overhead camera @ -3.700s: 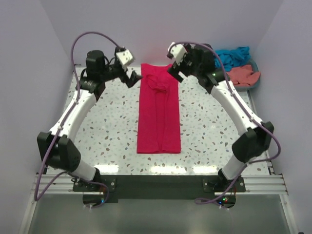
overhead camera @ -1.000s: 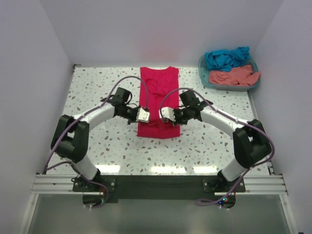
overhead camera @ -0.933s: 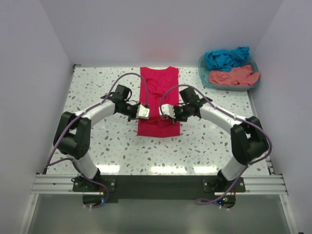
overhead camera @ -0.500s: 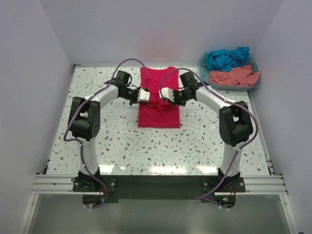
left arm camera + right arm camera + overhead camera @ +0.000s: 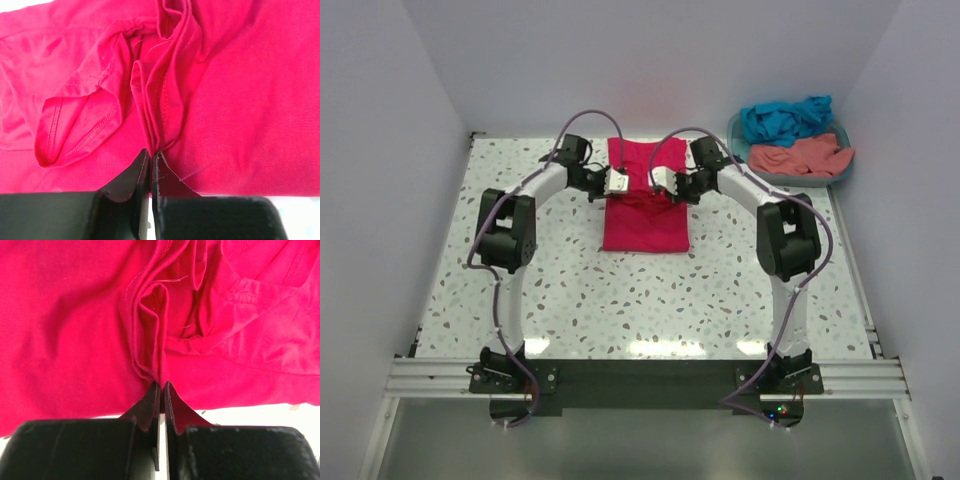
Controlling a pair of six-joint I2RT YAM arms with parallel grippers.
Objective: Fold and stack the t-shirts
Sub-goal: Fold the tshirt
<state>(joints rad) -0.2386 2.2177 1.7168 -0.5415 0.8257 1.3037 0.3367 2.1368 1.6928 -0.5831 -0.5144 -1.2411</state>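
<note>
Left gripper [image 5: 151,152] had its jaws pressed together, pinching a bunched fold of the crimson-pink t-shirt [image 5: 240,100]. Right gripper [image 5: 162,385] was likewise clamped tight on a gathered edge of the same shirt. In the top view both grippers sat side by side over the shirt's upper part, upper centre of frame, with the arms arching in from left and right. The shirt lay doubled into a short rectangle on the speckled table [image 5: 550,280]. Teal-blue t-shirt [image 5: 785,117] and salmon-coral t-shirt [image 5: 795,157] lay crumpled in the teal basket [image 5: 740,165] at upper right, well apart from the grippers.
</note>
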